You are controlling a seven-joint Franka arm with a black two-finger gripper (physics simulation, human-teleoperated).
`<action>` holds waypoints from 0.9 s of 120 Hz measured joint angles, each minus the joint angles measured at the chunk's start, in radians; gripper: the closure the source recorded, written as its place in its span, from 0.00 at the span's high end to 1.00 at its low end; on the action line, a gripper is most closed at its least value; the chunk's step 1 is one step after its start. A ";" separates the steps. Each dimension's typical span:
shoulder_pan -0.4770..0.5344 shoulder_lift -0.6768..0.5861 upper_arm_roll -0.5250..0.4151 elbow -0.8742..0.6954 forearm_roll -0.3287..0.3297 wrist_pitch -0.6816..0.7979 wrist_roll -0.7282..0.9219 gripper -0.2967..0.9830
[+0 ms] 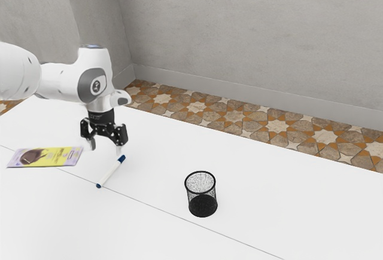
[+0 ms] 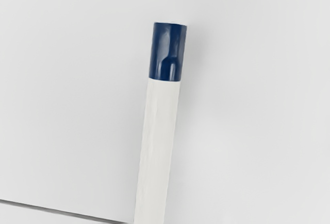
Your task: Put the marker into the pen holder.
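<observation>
White marker (image 1: 111, 173) — on table (image 1: 269, 176), beneath open claw (image 1: 106, 147).

Plain gray walls (image 1: 239, 33) meet at a corner, with a pale baseboard (image 1: 239, 101) along their foot. The floor (image 1: 239, 119) is laid in brown, orange and cream star-patterned tile. A thin dark seam crosses the white surface (image 1: 143, 236) under soft, even light.
</observation>
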 joint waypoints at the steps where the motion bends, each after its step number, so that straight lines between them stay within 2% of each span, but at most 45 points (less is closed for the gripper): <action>1: 0.000 0.007 0.000 0.004 -0.005 0.005 0.002 0.77; 16: -0.004 0.056 -0.005 0.013 -0.048 0.071 0.037 0.75; 50: -0.005 0.074 -0.007 -0.046 -0.087 0.186 0.102 0.65; 89: 0.036 0.149 -0.011 0.007 -0.102 0.232 0.147 0.59; 100: 0.037 0.157 -0.013 0.012 -0.108 0.237 0.156 0.56; 108: 0.036 0.161 -0.013 0.013 -0.118 0.239 0.162 0.50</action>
